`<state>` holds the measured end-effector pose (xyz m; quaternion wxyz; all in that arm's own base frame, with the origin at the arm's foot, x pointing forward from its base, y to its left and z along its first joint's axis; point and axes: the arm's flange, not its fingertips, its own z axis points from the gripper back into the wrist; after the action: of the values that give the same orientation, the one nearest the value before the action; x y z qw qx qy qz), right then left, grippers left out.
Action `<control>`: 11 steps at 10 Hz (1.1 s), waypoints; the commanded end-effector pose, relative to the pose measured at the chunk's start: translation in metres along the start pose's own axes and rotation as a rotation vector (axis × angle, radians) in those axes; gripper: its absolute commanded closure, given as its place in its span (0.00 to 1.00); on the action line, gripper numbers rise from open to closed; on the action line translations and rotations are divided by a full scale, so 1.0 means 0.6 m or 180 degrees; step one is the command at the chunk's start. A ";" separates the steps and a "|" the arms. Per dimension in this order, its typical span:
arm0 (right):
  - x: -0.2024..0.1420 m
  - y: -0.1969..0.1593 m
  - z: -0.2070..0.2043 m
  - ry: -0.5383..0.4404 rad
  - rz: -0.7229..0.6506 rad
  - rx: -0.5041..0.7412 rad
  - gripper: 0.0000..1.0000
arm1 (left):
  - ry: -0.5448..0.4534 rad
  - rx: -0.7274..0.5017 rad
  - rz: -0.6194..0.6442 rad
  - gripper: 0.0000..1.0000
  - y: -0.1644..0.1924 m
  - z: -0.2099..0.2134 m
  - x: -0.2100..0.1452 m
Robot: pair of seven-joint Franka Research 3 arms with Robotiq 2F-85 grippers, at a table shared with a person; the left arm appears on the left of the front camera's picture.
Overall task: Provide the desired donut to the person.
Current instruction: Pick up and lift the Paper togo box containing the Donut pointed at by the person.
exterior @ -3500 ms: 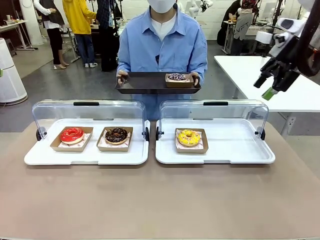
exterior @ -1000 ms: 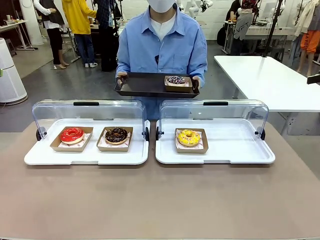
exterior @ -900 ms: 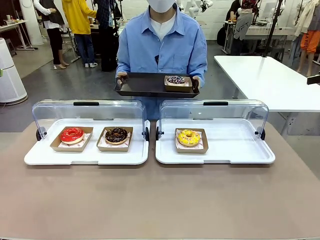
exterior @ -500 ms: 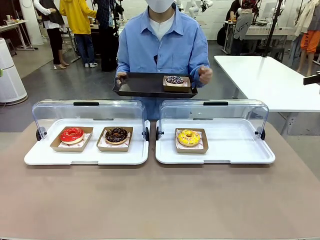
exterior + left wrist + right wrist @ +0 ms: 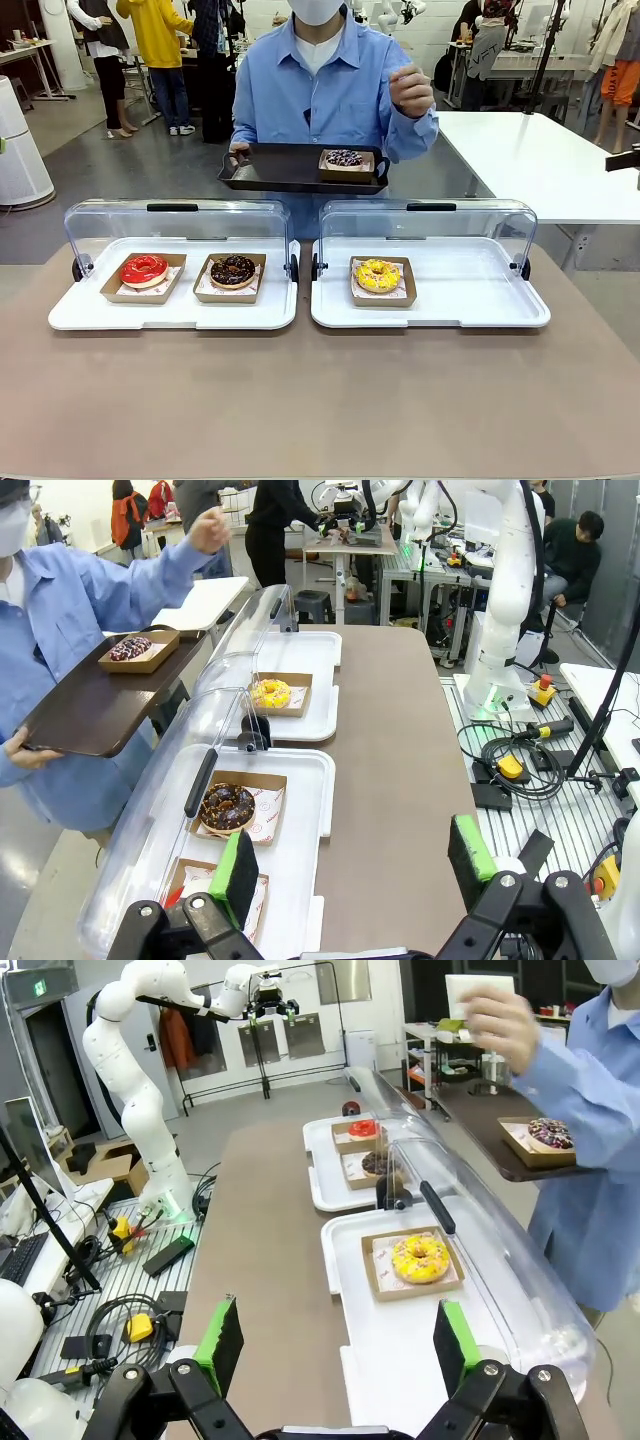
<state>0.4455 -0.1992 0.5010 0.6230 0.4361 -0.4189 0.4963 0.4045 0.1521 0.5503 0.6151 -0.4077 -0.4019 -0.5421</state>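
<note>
- Facing the person (image 5: 330, 90) in a light blue shirt, standing across the table (image 5: 320, 400) at its far side.
- Looking into two display cases with lids swung up: the left case (image 5: 60, 318) carrying a red donut (image 5: 144, 269) and a chocolate donut (image 5: 233, 269), the right case (image 5: 480, 312) carrying a yellow donut (image 5: 378, 274).
- Noting a dark tray (image 5: 270, 168) being held above the cases, bearing a purple-sprinkled donut (image 5: 345, 158).
- Hanging back from the cases with the left gripper (image 5: 352, 852) and right gripper (image 5: 337, 1335) spread wide, gripping nothing.
- Not yet telling which donut is being asked for. Judging each as light, soft and easily smeared, so pinching the stiffer cardboard boat's wall, never the icing.
- Comparing with half a second back: the raised hand (image 5: 410, 90) lifting from tray level to shoulder height, fingers loosely curled. The tray drifting slightly toward picture left.
</note>
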 end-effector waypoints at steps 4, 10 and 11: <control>0.002 -0.003 0.004 -0.0003 0.0033 0.0028 0.00 | -0.0016 -0.0005 -0.0015 0.00 -0.003 0.002 0.002; 0.002 -0.003 0.004 -0.0003 0.0033 0.0028 0.00 | -0.0016 -0.0005 -0.0015 0.00 -0.003 0.002 0.002; 0.002 -0.003 0.004 -0.0003 0.0033 0.0028 0.00 | -0.0016 -0.0005 -0.0015 0.00 -0.003 0.002 0.002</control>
<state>0.4453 -0.1999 0.5014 0.6230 0.4358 -0.4192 0.4963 0.4045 0.1521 0.5503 0.6151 -0.4077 -0.4019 -0.5421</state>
